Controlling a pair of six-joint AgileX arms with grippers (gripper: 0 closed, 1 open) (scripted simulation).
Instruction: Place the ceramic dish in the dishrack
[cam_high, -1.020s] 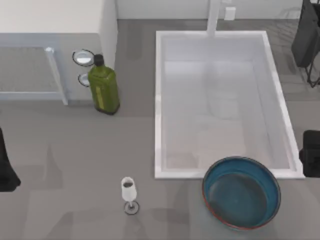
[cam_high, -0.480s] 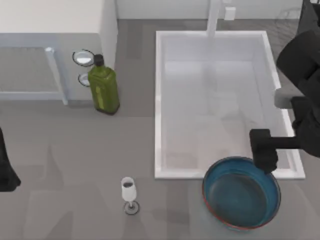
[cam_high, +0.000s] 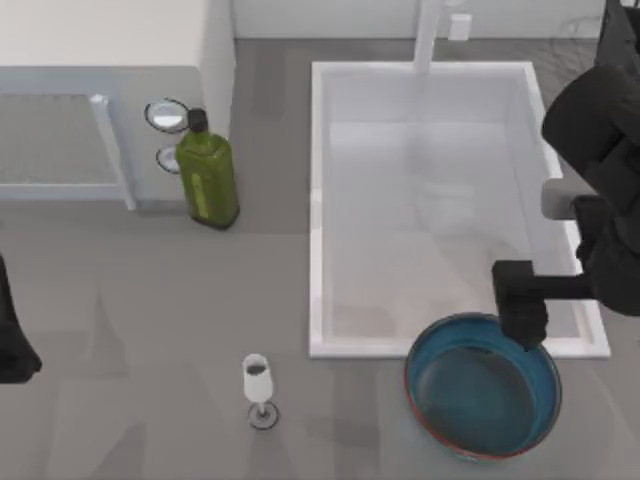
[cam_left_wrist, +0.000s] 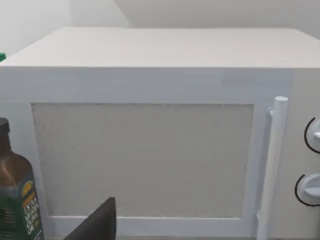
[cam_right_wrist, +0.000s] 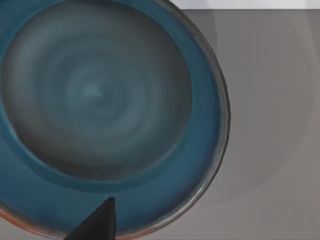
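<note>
Top view: right tool, grip unclear, over ceramic dish rim.

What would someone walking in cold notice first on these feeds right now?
First, the ceramic dish, a wide teal bowl on the table at the near right, just in front of the white sink basin. The right gripper hangs over the dish's far rim, reaching in from the right edge. Next come the green bottle beside the white microwave at far left, and a small wine glass standing alone near the front.
</note>
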